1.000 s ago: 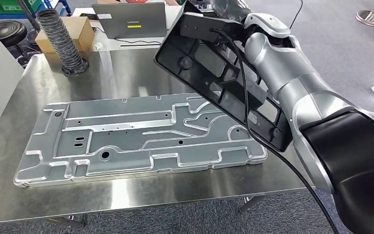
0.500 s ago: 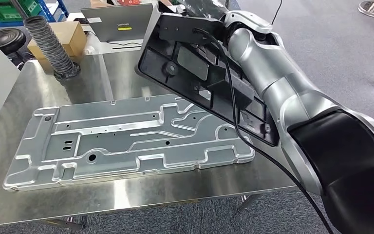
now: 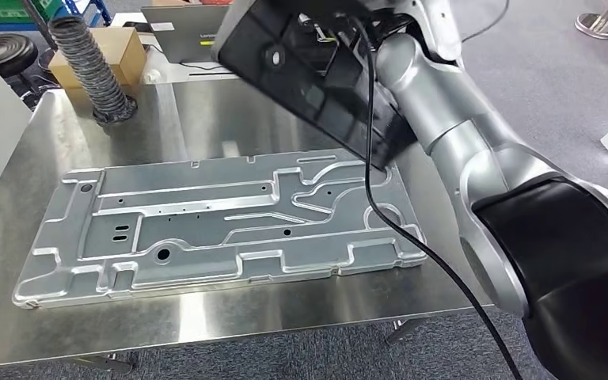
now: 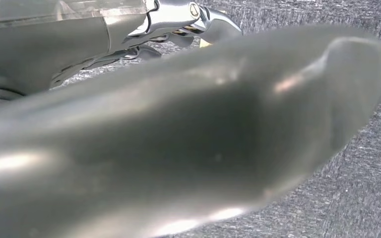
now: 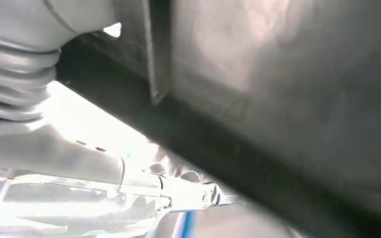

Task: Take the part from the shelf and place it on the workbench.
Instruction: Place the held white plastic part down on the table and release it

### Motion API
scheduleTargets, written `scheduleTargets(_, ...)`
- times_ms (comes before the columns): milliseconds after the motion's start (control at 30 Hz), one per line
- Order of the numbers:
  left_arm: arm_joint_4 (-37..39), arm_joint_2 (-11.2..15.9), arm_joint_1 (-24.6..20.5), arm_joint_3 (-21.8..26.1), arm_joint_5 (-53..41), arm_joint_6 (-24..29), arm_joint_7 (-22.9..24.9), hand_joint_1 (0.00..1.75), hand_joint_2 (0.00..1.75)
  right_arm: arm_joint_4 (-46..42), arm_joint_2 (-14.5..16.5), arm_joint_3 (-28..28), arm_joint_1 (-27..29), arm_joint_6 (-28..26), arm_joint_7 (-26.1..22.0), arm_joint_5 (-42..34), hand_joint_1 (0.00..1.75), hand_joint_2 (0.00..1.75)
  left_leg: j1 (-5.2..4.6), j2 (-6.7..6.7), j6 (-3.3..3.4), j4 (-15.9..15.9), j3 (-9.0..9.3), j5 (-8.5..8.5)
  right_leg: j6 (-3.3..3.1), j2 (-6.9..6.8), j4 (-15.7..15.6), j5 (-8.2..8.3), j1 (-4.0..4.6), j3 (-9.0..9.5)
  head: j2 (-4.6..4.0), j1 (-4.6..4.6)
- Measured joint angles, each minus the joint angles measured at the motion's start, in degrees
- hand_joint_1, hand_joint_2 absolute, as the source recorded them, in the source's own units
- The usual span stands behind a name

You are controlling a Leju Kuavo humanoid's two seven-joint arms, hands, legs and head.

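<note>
Head view: one black plastic part (image 3: 317, 75), ribbed underside up, tilted, held in the air over the far right of the workbench (image 3: 285, 301), clear of its surface.
Right arm: one silver arm (image 3: 459, 150) reaching up and forward under the part, a black cable draped along it.
Right hand: seen in the right wrist view (image 5: 44, 153), pressed close against the dark part (image 5: 278, 99); carries the part, though the fingers' wrap is blurred and overexposed.
Left hand: seen in the left wrist view (image 4: 178, 148) as a blurred grey mass over grey carpet; how far open, cannot tell; nothing seen in it.
Metal plates: one large stamped silver plate (image 3: 206, 222) lying flat across the workbench.
Hoses: one grey ribbed hose (image 3: 91, 67) standing at the far left corner.
Boxes: one cardboard box (image 3: 119, 51) just behind the hose.
Laptops: one grey laptop (image 3: 182, 32), partly hidden by the part.
Stools: one black stool (image 3: 4, 51) at far left.
Change since earlier: part raised and swung farther from the camera; less of its length in frame; plate unmoved on the bench, slight camera shift only.
</note>
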Motion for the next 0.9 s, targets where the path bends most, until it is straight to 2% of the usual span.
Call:
scheduleTargets(33, 0.0, -0.07, 0.0, 0.0, -0.02, 0.0, 0.02, 0.0, 0.0, -0.13, -0.19, -0.73, 0.22, -2.1, -0.02, 0.11, 0.0, 0.0, 0.01, -0.11, 0.02, 0.07, 0.02, -0.05, 0.13, -0.01, 1.38, 0.1, -0.16, -0.83, 0.0, 0.03)
scheduleTargets(67, 0.0, -0.13, 0.0, 0.01, -0.02, -0.03, 0.01, 0.0, 0.0, -0.13, -0.46, -1.09, 0.37, -1.47, 0.15, 0.66, 0.0, 0.0, 0.02, -0.22, -0.04, 0.17, 0.04, -0.1, 0.18, -0.03, 0.37, 1.32, -0.31, -0.56, 0.0, 0.04)
scheduleTargets(100, 0.0, -0.19, 0.01, 0.03, -0.03, -0.1, -0.03, 0.0, 0.0, 0.03, -0.72, -1.21, 0.27, 1.98, 0.56, 1.46, 0.0, 0.0, 0.03, -0.31, -0.15, 0.32, 0.05, -0.19, 0.13, -0.06, -2.86, 3.32, -0.43, 0.79, -0.01, 0.04)
scheduleTargets(167, 0.0, -0.23, -0.08, 0.13, -0.1, -0.39, -0.26, 0.0, 0.0, 1.03, -1.26, -1.1, -0.61, 16.2, 1.96, 2.85, 0.0, 0.0, -0.13, -0.38, -0.57, 0.77, -0.11, -0.51, -0.21, -0.22, -11.21, 6.93, -0.41, 4.54, -0.01, 0.02)
scheduleTargets(200, 0.0, -0.23, -0.15, 0.23, -0.17, -0.54, -0.4, 0.0, 0.0, 1.72, -1.43, -1.02, -1.07, 25.98, 2.7, 3.21, 0.0, 0.0, -0.22, -0.37, -0.84, 0.96, -0.23, -0.63, -0.45, -0.27, -13.98, 7.79, -0.31, 5.76, -0.02, -0.04)
scheduleTargets(267, 0.0, -0.22, -0.25, 0.48, -0.3, -0.71, -0.59, 0.0, 0.0, 2.82, -1.81, -0.89, -1.48, 41.69, 3.62, 3.98, 0.0, 0.0, -0.35, -0.34, -1.43, 1.06, -0.43, -0.69, -0.99, -0.25, -15.4, 7.96, 0.0, 6.25, -0.01, -0.19)
scheduleTargets(300, 0.0, -0.21, -0.25, 0.6, -0.34, -0.77, -0.63, 0.0, 0.0, 3.21, -1.95, -0.67, -1.53, 46.94, 3.89, 4.89, 0.0, 0.0, -0.26, -0.31, -1.73, 1.01, -0.47, -0.73, -1.34, -0.25, -15.54, 8.08, -0.03, 6.26, -0.01, -0.22)
scheduleTargets(333, 0.0, -0.2, -0.25, 0.67, -0.39, -0.83, -0.64, 0.0, 0.0, 3.47, -2.11, -0.26, -1.7, 48.01, 4.1, 6.15, 0.0, 0.0, -0.2, -0.27, -2.02, 1.3, -0.6, -1.05, -1.67, -0.27, -15.74, 8.17, -0.07, 6.35, -0.01, -0.24)
scheduleTargets(367, 0.0, -0.18, -0.22, 0.74, -0.44, -0.89, -0.65, 0.0, 0.0, 3.72, -2.25, 0.37, -2.02, 47.03, 4.37, 7.61, 0.0, 0.0, -0.13, -0.24, -2.28, 2.47, -1.07, -1.92, -2.02, -0.31, -15.94, 8.27, -0.18, 6.46, -0.01, -0.27)
scheduleTargets(433, 0.0, -0.15, -0.17, 0.88, -0.64, -0.97, -0.65, 0.0, 0.0, 3.87, -2.37, 1.89, -2.49, 39.53, 4.45, 9.96, 0.0, 0.0, -0.01, -0.18, -2.66, 8.17, -3.44, -5.11, -2.47, -0.31, -16.15, 8.3, -0.26, 6.64, -0.02, -0.35)
scheduleTargets(500, 0.0, -0.15, -0.13, 0.98, -0.84, -0.83, -0.64, 0.0, 0.0, 2.95, -2.42, 2.78, -1.94, 24.71, 3.38, 11.16, 0.0, 0.0, 0.06, -0.18, -2.88, 15.53, -6.79, -7.98, -2.65, -0.15, -16.06, 8.22, -0.17, 6.7, -0.02, -0.4)
scheduleTargets(533, 0.0, -0.15, -0.14, 1.0, -0.92, -0.66, -0.63, 0.0, 0.0, 1.94, -2.42, 2.82, -1.27, 15.6, 2.64, 11.24, 0.0, 0.0, 0.06, -0.18, -2.93, 17.24, -7.67, -8.11, -2.68, -0.05, -15.99, 8.15, -0.14, 6.76, -0.02, -0.42)
scheduleTargets(567, 0.0, -0.15, -0.14, 1.01, -1.0, -0.46, -0.6, 0.0, 0.0, 0.46, -2.42, 2.5, -0.46, 6.58, 2.08, 11.12, 0.0, 0.0, 0.06, -0.17, -2.91, 16.67, -7.5, -7.08, -2.65, 0.04, -15.92, 8.05, -0.13, 6.87, -0.02, -0.44)
scheduleTargets(600, 0.0, -0.15, -0.15, 1.01, -1.1, -0.31, -0.56, 0.0, 0.0, -1.32, -2.42, 1.87, 0.37, -0.59, 1.76, 10.81, 0.0, 0.0, 0.07, -0.15, -2.82, 13.82, -6.26, -5.12, -2.57, 0.1, -15.86, 7.91, -0.13, 7.04, -0.01, -0.45)
scheduleTargets(633, 0.0, -0.15, -0.18, 1.01, -1.23, -0.2, -0.52, 0.0, 0.0, -3.21, -2.42, 0.97, 1.15, -5.28, 1.56, 10.37, 0.0, 0.0, 0.07, -0.13, -2.67, 9.64, -4.41, -2.95, -2.43, 0.11, -15.81, 7.73, -0.13, 7.24, -0.01, -0.45)
scheduleTargets(667, 0.0, -0.15, -0.24, 1.01, -1.34, -0.14, -0.49, 0.0, 0.0, -4.81, -2.42, -0.06, 1.73, -7.45, 1.39, 9.78, 0.0, 0.0, -0.04, -0.12, -2.48, 5.77, -2.6, -1.42, -2.23, 0.11, -15.74, 7.57, -0.04, 7.36, -0.02, -0.43)
scheduleTargets(700, 0.0, -0.15, -0.34, 1.01, -1.44, -0.16, -0.51, 0.0, 0.0, -5.65, -2.42, -1.03, 1.95, -6.59, 1.47, 9.11, 0.0, 0.0, -0.15, -0.16, -2.23, 3.01, -1.33, -0.59, -1.97, 0.1, -15.7, 7.5, 0.04, 7.38, -0.01, -0.43)
scheduleTargets(733, 0.0, -0.15, -0.41, 1.01, -1.5, -0.23, -0.6, 0.0, 0.0, -5.55, -2.43, -1.69, 1.82, -2.95, 1.84, 8.57, 0.0, 0.0, -0.28, -0.22, -1.98, 1.59, -0.7, -0.43, -1.7, 0.08, -15.69, 7.5, 0.1, 7.35, -0.02, -0.41)
scheduleTargets(767, 0.0, -0.14, -0.45, 1.01, -1.51, -0.35, -0.7, 0.0, 0.0, -4.69, -2.46, -2.0, 1.37, 3.5, 2.55, 8.4, 0.0, 0.0, -0.42, -0.31, -1.71, 1.3, -0.53, -0.58, -1.4, 0.06, -15.76, 7.58, 0.15, 7.31, -0.01, -0.4)
scheduleTargets(833, 0.0, -0.12, -0.42, 1.02, -1.54, -0.57, -0.93, 0.0, 0.0, -2.56, -2.83, -1.87, 0.39, 21.44, 3.69, 8.54, 0.0, 0.0, -0.24, -0.36, -0.96, 0.91, -0.46, -0.25, -0.75, 0.01, -15.76, 7.55, 0.12, 7.3, -0.01, -0.38)
scheduleTargets(867, 0.0, -0.11, -0.4, 1.03, -1.64, -0.61, -0.97, 0.0, 0.0, -2.03, -3.12, -1.92, 0.14, 30.88, 3.28, 8.2, 0.0, 0.0, -0.11, -0.34, -0.55, 0.71, -0.43, -0.02, -0.45, 0.0, -15.04, 6.93, 0.1, 6.97, 0.0, -0.32)
scheduleTargets(900, 0.0, -0.11, -0.4, 1.03, -1.79, -0.58, -0.97, 0.0, 0.0, -1.94, -3.41, -2.26, 0.03, 38.59, 2.12, 7.93, 0.0, 0.0, 0.01, -0.3, -0.22, 0.51, -0.43, 0.18, -0.19, -0.01, -13.04, 5.64, 0.08, 6.06, -0.01, -0.26)
